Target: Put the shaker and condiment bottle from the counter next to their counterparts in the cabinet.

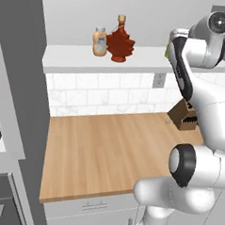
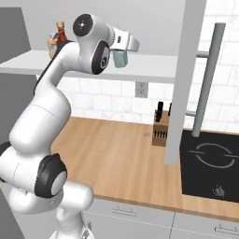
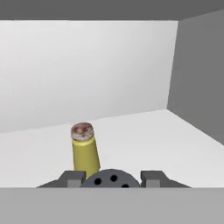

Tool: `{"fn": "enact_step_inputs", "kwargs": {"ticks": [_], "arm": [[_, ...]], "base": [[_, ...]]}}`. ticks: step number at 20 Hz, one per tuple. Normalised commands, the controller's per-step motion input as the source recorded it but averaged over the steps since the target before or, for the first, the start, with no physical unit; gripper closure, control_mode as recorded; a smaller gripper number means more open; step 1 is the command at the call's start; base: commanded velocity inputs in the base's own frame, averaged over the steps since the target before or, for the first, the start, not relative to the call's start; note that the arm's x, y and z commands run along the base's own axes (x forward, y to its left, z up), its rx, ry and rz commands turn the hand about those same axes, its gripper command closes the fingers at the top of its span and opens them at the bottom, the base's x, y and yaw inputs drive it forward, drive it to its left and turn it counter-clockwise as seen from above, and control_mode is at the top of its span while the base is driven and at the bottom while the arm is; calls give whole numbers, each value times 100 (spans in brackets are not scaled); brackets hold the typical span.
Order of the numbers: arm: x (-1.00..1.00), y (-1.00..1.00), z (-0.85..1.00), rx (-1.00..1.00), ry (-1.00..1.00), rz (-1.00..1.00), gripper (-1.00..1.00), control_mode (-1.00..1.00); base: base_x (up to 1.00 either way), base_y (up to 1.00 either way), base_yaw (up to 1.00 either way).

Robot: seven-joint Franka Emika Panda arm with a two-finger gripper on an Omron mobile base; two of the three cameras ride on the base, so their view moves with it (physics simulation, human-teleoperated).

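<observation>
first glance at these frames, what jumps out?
The big white arm, raised to the cabinet shelf with the gripper shut on the pale blue-grey shaker. On the shelf's left stand the dark red maple-leaf condiment bottle and the orange rounded bottle, side by side. In the hand view a yellow-olive shaker stands just ahead of the held shaker's cap.

The cabinet (image 1: pixel 136 59) shelf carries the orange bottle (image 1: pixel 100 42) and, touching its right side, the condiment bottle (image 1: pixel 120 41); the yellow-olive shaker (image 3: pixel 84 150) stands there too. On the counter (image 1: pixel 102 151), under the cabinet, stands 1 knife block (image 1: pixel 184 116).
</observation>
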Motion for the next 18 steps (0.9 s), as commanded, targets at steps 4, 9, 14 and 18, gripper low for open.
{"fn": "enact_step_inputs", "kwargs": {"ticks": [4, 9, 14, 18], "arm": [[30, 0, -17, 7, -1, 2, 100, -100], [41, 0, 0, 0, -9, 3, 100, -100], [17, 0, 0, 0, -8, 3, 100, -100], [0, 0, -16, 0, -4, 1, 100, -100]], "base": [[0, 0, 0], [0, 0, 0], [0, 0, 0], [0, 0, 0]]}}
